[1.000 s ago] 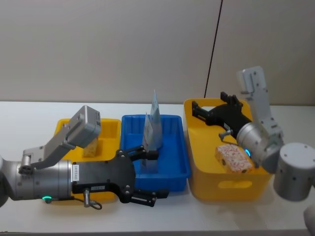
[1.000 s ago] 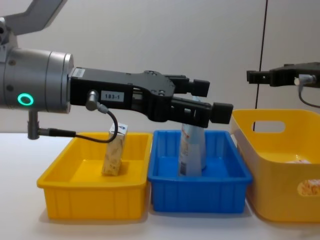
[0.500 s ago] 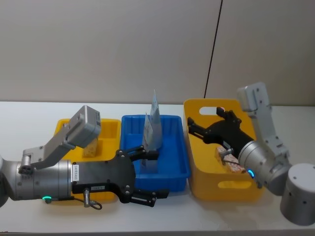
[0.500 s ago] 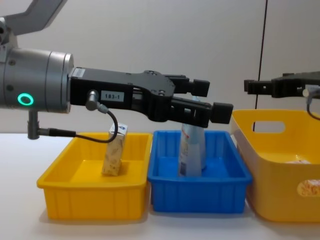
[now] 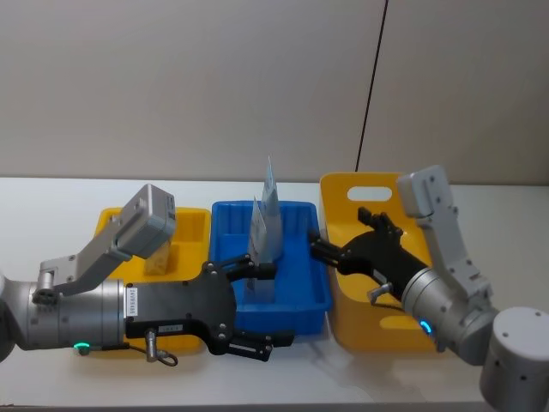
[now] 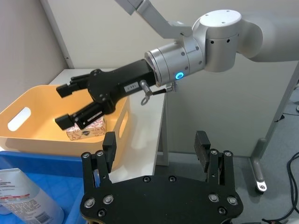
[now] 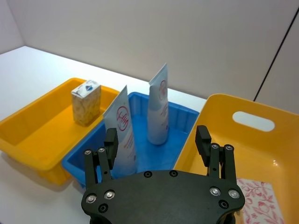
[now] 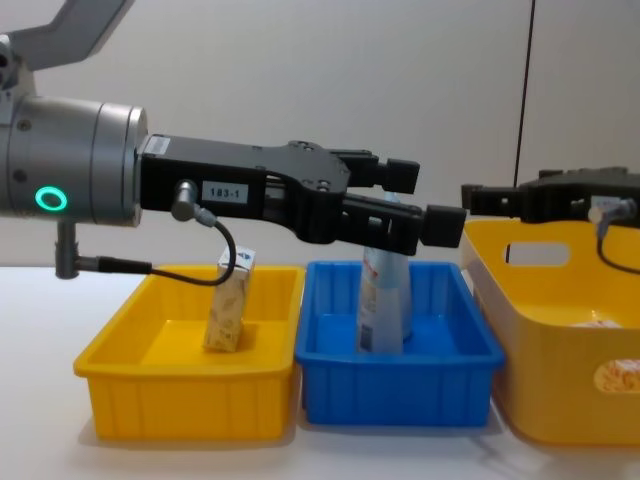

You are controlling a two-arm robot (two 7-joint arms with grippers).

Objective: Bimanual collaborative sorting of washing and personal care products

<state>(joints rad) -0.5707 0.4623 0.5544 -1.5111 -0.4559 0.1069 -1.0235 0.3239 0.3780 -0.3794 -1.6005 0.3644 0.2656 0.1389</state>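
A plain beige wall with a thin black cable (image 5: 371, 86) running down it backs a white worktop (image 5: 51, 197). On the worktop three bins stand side by side: a shallow yellow bin (image 5: 193, 215) on the robot's left, a blue bin (image 5: 313, 283) in the middle and a deeper yellow bin with a handle slot (image 5: 343, 184) on the right.

A small upright box (image 5: 157, 257) with a blue top stands alone in the shallow yellow bin. Two white tubes stand cap-down in the blue bin. The taller tube (image 5: 271, 197) is toward the back and the shorter tube (image 5: 262, 232) is in front of it. A white pack with red floral print (image 6: 86, 130) lies flat on the floor of the deeper yellow bin.

The left hand (image 5: 273, 305) reaches in from the left and hangs above the blue bin, level with the upper part of the tubes. Its fingers are spread wide and hold nothing. One finger overlaps the shorter tube in the head view, but contact cannot be told from here.

The right hand (image 5: 337, 230) is raised above the rim where the deeper yellow bin meets the blue bin, pointing toward the blue bin. Its fingers are also parted and empty, well above the floral pack.
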